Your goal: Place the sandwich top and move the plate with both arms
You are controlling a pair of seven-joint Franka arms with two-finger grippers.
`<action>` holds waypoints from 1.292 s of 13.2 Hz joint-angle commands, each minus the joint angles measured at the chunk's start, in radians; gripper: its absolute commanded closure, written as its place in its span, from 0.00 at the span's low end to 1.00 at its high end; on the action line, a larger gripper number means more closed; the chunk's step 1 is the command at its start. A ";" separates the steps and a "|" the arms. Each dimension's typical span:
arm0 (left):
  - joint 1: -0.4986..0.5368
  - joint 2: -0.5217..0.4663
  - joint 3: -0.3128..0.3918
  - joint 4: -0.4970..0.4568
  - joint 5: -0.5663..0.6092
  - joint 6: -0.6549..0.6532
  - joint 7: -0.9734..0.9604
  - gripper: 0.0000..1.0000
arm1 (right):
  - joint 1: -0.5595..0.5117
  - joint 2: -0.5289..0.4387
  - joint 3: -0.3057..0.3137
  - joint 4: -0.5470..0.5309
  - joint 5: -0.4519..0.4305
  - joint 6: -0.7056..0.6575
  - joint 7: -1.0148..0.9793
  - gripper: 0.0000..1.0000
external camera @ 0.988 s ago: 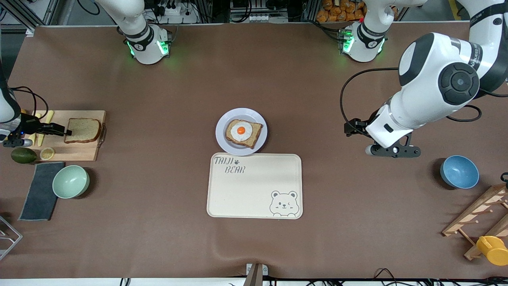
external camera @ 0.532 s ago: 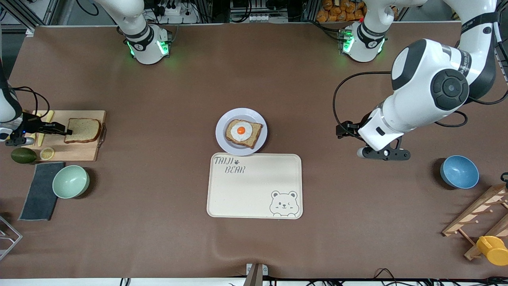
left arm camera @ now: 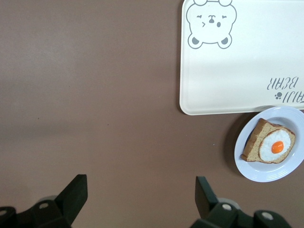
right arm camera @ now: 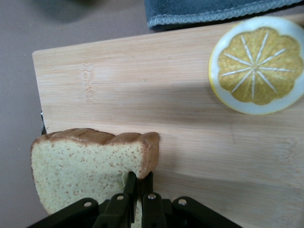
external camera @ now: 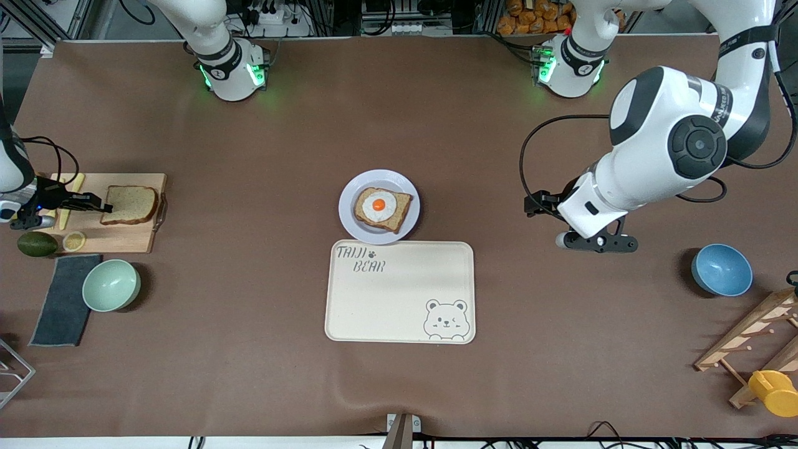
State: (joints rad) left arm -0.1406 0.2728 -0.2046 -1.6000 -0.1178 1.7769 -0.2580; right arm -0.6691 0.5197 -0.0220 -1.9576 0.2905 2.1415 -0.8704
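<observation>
The surface [external camera: 249,156] is covered in a matte brown sheet with a soft crease near the front edge. At the right arm's end lies a pale bamboo board [external camera: 134,234] with a straight grain, and on it the sandwich top [external camera: 131,204], a brown wholemeal slice with a speckled, porous crumb and a darker crust, one end rounded. The right hand [external camera: 106,207] is low at the board, its thin black fingers [right arm camera: 148,192] pinched shut on the edge of the slice, the crust pressed between them. A lemon slice [external camera: 74,240] rests on the same board, nearer the camera than the hand, with a dark green avocado [external camera: 37,244] just beside the board, a grey cloth [external camera: 62,299] and a mint bowl [external camera: 111,285] nearer still. In the middle of the surface sits the plate [external camera: 349,187], round, smooth and pale lavender-white, holding a second slice [external camera: 399,215] topped with a glossy fried egg [external camera: 378,206]. Its rim touches the cream tray [external camera: 399,299], a rounded rectangle printed with a bear. The left hand [left arm camera: 141,190] hangs over bare brown cloth toward the left arm's end, well apart from the plate, its blunt fingers spread wide with nothing between them. A blue bowl [external camera: 721,269] stands near that end.
</observation>
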 commanded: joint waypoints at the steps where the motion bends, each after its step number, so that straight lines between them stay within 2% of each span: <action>1: 0.001 -0.007 -0.001 -0.017 -0.023 0.015 0.002 0.00 | -0.023 -0.001 0.017 -0.007 0.015 0.005 -0.032 1.00; 4: 0.006 -0.009 -0.001 -0.018 -0.042 0.013 0.006 0.00 | -0.015 -0.009 0.021 0.020 0.018 -0.021 -0.028 1.00; 6: 0.010 -0.007 -0.001 -0.011 -0.048 0.015 0.006 0.00 | -0.001 -0.006 0.021 0.086 0.022 -0.128 -0.019 1.00; 11: 0.016 -0.012 0.001 -0.017 -0.062 0.015 0.008 0.00 | 0.023 -0.010 0.021 0.154 0.097 -0.256 -0.010 1.00; 13: 0.018 -0.014 0.001 -0.017 -0.062 0.013 0.008 0.00 | 0.064 -0.020 0.021 0.157 0.140 -0.275 0.014 1.00; 17: 0.019 -0.017 0.001 -0.018 -0.059 0.007 0.008 0.00 | 0.208 -0.056 0.021 0.203 0.150 -0.276 0.158 1.00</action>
State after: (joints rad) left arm -0.1277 0.2727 -0.2033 -1.6060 -0.1564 1.7806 -0.2578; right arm -0.5280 0.5015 0.0052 -1.7780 0.4283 1.8825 -0.7930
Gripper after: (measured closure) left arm 0.000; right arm 0.934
